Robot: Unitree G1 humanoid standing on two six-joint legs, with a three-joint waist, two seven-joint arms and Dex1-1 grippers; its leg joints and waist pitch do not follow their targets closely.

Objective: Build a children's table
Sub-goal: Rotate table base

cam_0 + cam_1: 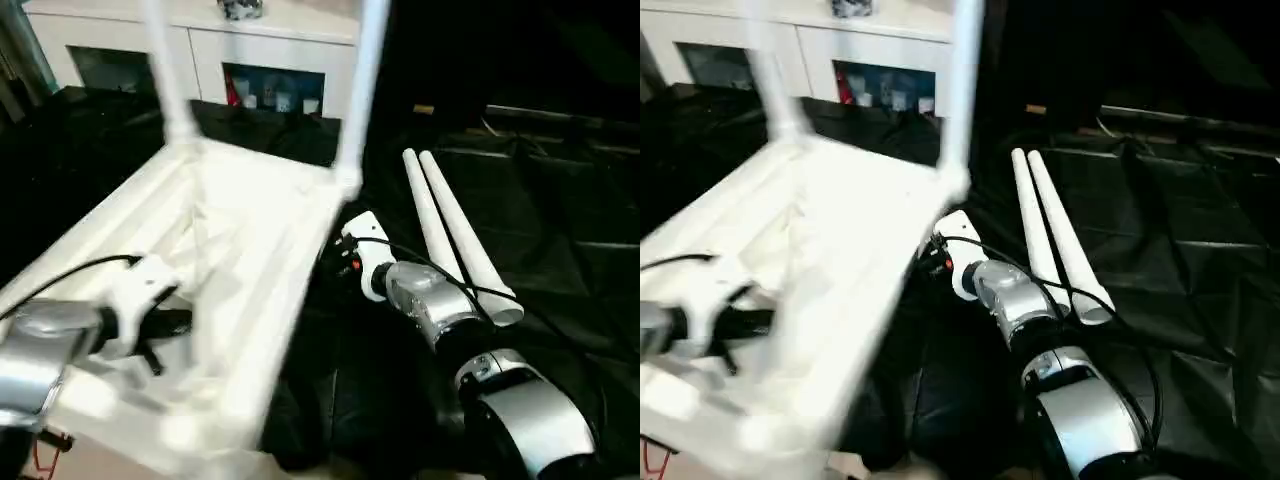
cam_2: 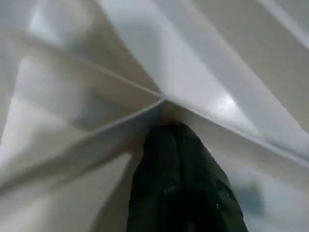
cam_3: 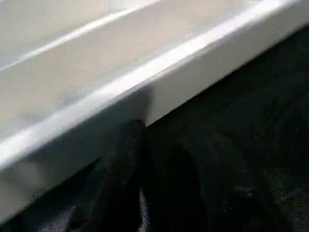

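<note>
We see the white tabletop (image 1: 250, 260) lying upside down on black sheeting (image 1: 560, 250), ribbed underside up. Two white legs already stand in its far corner sockets: one at the far left (image 1: 165, 70), one at the far right (image 1: 362, 80). Two loose legs (image 1: 455, 235) lie side by side on the sheeting, to the right of the tabletop and apart from it.

The left gripper (image 1: 165, 330) sits inside the underside; in the left wrist view its black fingers (image 2: 181, 188) are pressed together, tips at a junction of ribs, holding nothing we can make out.

The right gripper (image 1: 345, 255) is at the tabletop's right rim, near the far right corner. It is not clamped on the rim, but we cannot tell whether it is apart or closed.

A white cabinet (image 1: 200, 45) with glass doors stands behind.
</note>
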